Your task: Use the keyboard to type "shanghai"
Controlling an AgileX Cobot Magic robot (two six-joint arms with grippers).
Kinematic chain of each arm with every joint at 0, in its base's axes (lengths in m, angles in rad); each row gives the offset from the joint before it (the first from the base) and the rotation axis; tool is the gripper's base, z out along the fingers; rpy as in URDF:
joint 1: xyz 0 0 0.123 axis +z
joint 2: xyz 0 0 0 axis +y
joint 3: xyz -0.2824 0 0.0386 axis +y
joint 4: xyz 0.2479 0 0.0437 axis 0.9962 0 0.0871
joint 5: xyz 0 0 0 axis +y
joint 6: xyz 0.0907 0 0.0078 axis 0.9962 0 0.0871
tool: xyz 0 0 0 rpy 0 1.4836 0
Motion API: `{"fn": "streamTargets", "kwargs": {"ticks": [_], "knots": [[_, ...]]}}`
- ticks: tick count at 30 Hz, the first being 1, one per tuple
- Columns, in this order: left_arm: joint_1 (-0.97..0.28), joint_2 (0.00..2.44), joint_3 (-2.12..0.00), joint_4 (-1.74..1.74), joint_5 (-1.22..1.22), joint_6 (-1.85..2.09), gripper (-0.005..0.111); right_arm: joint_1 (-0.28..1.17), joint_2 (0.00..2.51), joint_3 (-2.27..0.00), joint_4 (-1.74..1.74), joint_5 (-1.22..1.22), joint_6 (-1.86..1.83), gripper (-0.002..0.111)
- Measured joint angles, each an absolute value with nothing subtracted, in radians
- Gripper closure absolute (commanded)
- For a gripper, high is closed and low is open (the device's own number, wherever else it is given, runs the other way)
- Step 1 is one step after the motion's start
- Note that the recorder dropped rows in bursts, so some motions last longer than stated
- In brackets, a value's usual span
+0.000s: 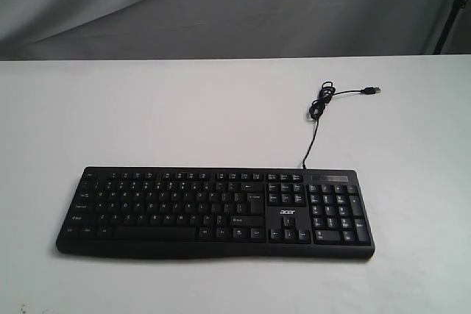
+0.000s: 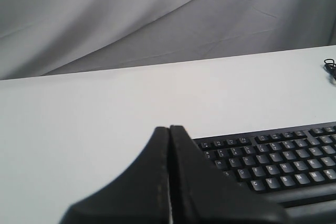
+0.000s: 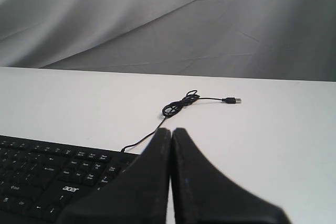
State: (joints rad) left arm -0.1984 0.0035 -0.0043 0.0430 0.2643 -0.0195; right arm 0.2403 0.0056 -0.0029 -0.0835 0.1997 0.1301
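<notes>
A wide black keyboard (image 1: 215, 212) with white legends and an "acer" logo lies near the front of the white table. Its thin black cable (image 1: 318, 112) runs back to a loose coil and a USB plug. Neither gripper shows in the exterior view. In the left wrist view my left gripper (image 2: 169, 128) is shut, empty, in front of the keyboard's (image 2: 273, 158) letter-key end. In the right wrist view my right gripper (image 3: 171, 130) is shut, empty, covering the number-pad end of the keyboard (image 3: 47, 174), with the cable (image 3: 178, 106) beyond.
The white table (image 1: 147, 108) stretches back to a grey cloth backdrop (image 1: 221, 5). The USB plug (image 1: 374, 90) lies at the back right. A dark pole (image 1: 452, 12) stands at the far right edge.
</notes>
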Motion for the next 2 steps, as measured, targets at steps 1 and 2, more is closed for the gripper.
{"fn": "streamTargets", "kwargs": {"ticks": [1, 2], "knots": [[-0.198, 0.003, -0.004, 0.043, 0.264, -0.02, 0.107, 0.24, 0.006, -0.003, -0.083, 0.2, 0.13, 0.108], [-0.198, 0.003, -0.004, 0.043, 0.264, -0.02, 0.107, 0.24, 0.006, -0.003, -0.083, 0.2, 0.13, 0.108]]}}
